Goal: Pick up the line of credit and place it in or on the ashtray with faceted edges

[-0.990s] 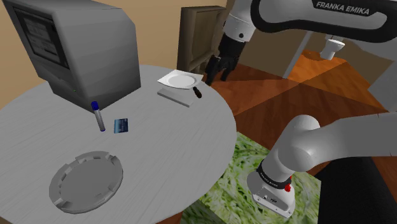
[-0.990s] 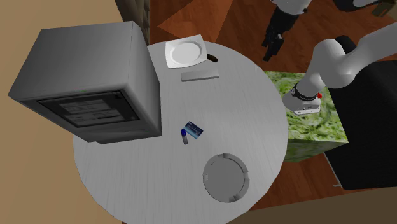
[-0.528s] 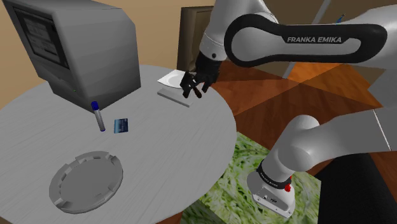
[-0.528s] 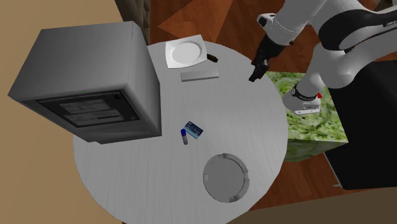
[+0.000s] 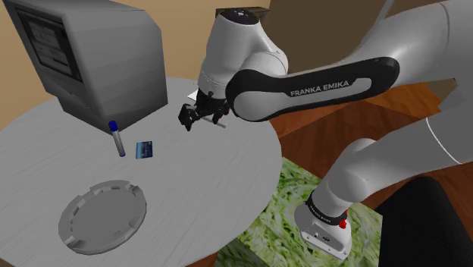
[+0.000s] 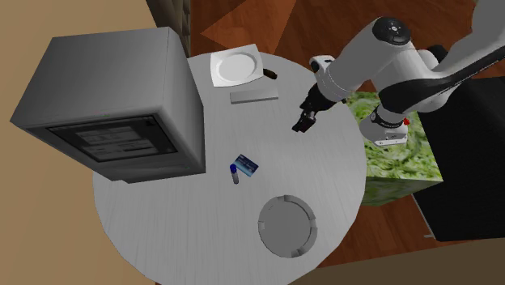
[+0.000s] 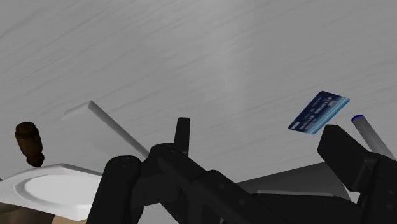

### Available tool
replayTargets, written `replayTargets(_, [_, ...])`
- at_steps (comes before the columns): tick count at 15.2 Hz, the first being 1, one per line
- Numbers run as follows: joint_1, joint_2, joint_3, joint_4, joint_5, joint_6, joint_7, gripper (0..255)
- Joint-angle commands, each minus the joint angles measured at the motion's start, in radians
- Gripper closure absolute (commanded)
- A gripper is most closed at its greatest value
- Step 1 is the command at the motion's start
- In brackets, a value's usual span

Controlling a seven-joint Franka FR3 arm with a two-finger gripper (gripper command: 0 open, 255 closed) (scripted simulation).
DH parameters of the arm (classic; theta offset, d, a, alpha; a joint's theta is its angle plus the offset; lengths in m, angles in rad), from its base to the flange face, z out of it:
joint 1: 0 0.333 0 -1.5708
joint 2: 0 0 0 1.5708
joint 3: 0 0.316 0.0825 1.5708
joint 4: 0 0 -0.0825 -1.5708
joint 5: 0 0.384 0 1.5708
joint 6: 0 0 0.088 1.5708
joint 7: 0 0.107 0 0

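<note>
A small blue card [image 5: 145, 150] lies flat on the round grey table [image 5: 220, 182], next to a tube with a blue cap [image 5: 117, 139]. From above, the card [image 6: 247, 165] is between the grey monitor and the ashtray. The grey ashtray [image 5: 76, 206] with its notched rim [image 6: 268, 217] sits near the table's front edge, holding nothing. My black gripper [image 5: 198, 118] hovers open over the table, to the shoulder view's right of the card and apart from it [image 6: 301, 125]. In the wrist view the fingers [image 7: 354, 160] stand apart, with the card [image 7: 320, 112] beyond them.
A big grey monitor [image 6: 121, 105] fills the table's back left. A white square plate [image 6: 237, 66], a flat grey slab [image 6: 253, 96] and a small dark object [image 6: 271, 74] sit at the far edge. The tube [image 6: 235, 173] lies just apart from the card's side. The green-patterned stand [image 6: 396, 162] adjoins the table.
The arm has swung in from beyond the table's far edge, past the plate, to over the table nearer the card. The gripper stayed open; nothing on the table moved.
</note>
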Motion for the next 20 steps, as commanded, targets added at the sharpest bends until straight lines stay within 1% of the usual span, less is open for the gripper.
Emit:
replayTargets(1, [-0.052,0.071,0.081,0.026,-0.066,0.061,0.106,0])
replayTargets(3, [-0.119,0.152,0.171,0.067,-0.161,0.102,0.227,0])
replayTargets(5, [-0.199,0.245,0.270,0.120,-0.292,0.124,0.369,0])
replayTargets(7, [-0.273,0.363,0.367,0.186,-0.472,0.117,0.541,0])
replayTargets(8, [-0.298,0.436,0.408,0.225,-0.581,0.096,0.636,0])
replayTargets(9, [-0.302,0.517,0.432,0.268,-0.695,0.062,0.731,0])
replayTargets(10, [-0.282,0.596,0.433,0.313,-0.800,0.022,0.815,0])
replayTargets(11, [-0.240,0.667,0.412,0.358,-0.885,-0.018,0.882,0])
replayTargets(12, [-0.192,0.729,0.383,0.403,-0.954,-0.055,0.936,0])
replayTargets(14, [-0.100,0.837,0.326,0.494,-1.060,-0.121,1.016,0])
replayTargets(16, [-0.016,0.932,0.272,0.589,-1.141,-0.178,1.072,0])
replayTargets(17, [0.007,0.957,0.257,0.617,-1.160,-0.193,1.085,0])
replayTargets(20, [0.013,0.985,0.237,0.624,-1.186,-0.178,1.094,0])
